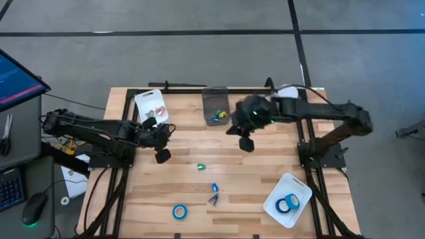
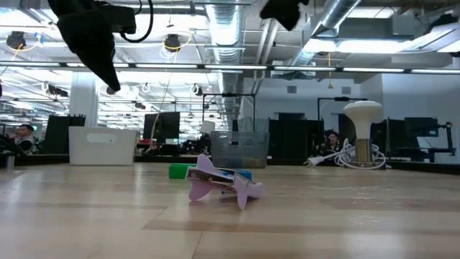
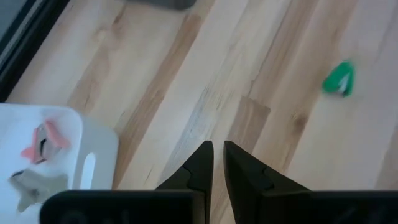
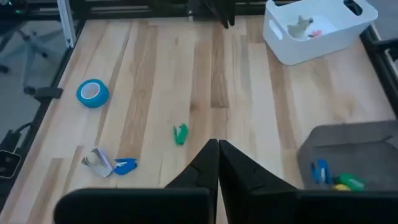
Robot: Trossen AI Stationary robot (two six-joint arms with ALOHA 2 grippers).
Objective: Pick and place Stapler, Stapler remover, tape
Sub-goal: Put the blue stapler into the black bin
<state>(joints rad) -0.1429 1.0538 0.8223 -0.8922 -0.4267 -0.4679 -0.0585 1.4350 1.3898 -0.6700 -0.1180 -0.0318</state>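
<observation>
One blue tape roll [image 1: 179, 212] [image 4: 93, 93] lies flat near the table's near edge. Two more rolls [image 1: 287, 204] lie in the white bin [image 1: 300, 188] at the near right. A purple staple remover [image 1: 214, 198] [image 2: 215, 183] lies beside a small blue piece [image 1: 214, 188] [image 4: 125, 165]. A small green piece [image 1: 201, 167] [image 3: 339, 79] lies mid-table. My left gripper [image 1: 161, 154] [image 3: 217, 155] hovers shut over the left part of the table, holding nothing. My right gripper [image 1: 246, 143] [image 4: 219, 152] hovers shut just nearer than the grey bin, also empty.
A white bin [image 1: 147, 99] [image 3: 93, 155] at the far left holds a pink and a grey staple remover. A grey bin [image 1: 216, 99] [image 4: 354, 143] at the far middle holds blue and yellow pieces. A monitor, keyboard and mouse stand off the table's left.
</observation>
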